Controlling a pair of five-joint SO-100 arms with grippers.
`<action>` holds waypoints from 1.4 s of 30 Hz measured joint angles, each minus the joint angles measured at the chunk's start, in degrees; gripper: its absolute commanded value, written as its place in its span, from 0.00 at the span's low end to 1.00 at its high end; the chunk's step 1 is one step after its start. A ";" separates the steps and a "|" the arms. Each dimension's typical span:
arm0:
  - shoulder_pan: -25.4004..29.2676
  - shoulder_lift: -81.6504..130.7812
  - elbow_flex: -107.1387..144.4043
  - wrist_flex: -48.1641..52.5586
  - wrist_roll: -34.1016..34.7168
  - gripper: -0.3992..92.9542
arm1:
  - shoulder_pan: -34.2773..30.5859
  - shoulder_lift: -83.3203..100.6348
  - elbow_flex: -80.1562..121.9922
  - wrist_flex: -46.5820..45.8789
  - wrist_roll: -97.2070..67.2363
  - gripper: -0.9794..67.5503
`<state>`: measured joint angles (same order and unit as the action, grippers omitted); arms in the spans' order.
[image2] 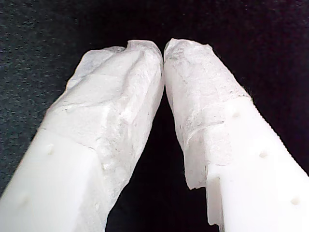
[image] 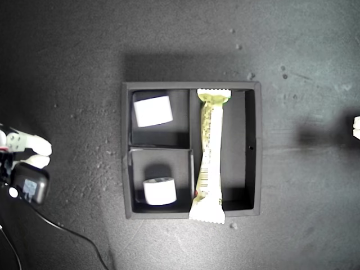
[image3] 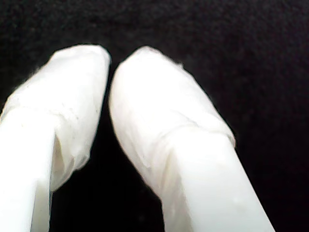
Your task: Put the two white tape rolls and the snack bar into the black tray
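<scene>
The black tray (image: 191, 90) sits flat on the dark desk (image: 67, 56), and everything else here is placed by it. Inside its long compartment, the one on the exterior view's right side of the tray, lies the snack bar (image: 209, 157), stretched along the compartment's length; its lower crimped end pokes out over the tray's near wall, while its upper end rests just inside the far wall. In the tray's upper small compartment lies the all-white tape roll (image: 153, 111), on its side, showing its curved outer face. In the lower small compartment stands the second tape roll (image: 159, 190), its open centre faintly visible at the top. Both rolls and the bar are apart from one another, separated by the tray's dividers. Well away from the tray, at the exterior view's left edge, an arm with white fingers is partly in view, and a white scrap shows at the exterior view's right edge; I cannot tell which arm is which. My first claw (image2: 163, 48) has its wrapped tips pressed together with nothing between them, over bare desk. My second claw (image3: 110, 65) is likewise closed to a thin slit, empty.
</scene>
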<state>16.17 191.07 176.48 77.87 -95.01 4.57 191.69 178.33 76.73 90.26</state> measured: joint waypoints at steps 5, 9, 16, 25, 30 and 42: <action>-0.70 0.00 0.00 0.00 -0.26 0.01 | 3.96 0.00 0.00 0.00 -2.90 0.02; -0.70 0.00 0.00 0.00 0.09 0.01 | 3.34 0.00 0.00 0.00 -3.78 0.02; -0.70 0.00 0.00 0.00 6.86 0.01 | 2.29 0.00 0.00 0.00 -3.78 0.02; -0.70 0.00 0.00 0.00 16.17 0.01 | 2.29 0.00 0.00 0.00 -3.78 0.02; -0.70 0.00 0.00 0.00 16.26 0.01 | 2.29 0.00 0.00 0.00 -3.78 0.02; -0.70 0.00 0.00 0.00 16.26 0.01 | 2.29 0.00 0.00 0.00 -3.78 0.02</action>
<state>15.47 191.07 176.48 77.87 -78.75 6.86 191.69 178.33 76.73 86.48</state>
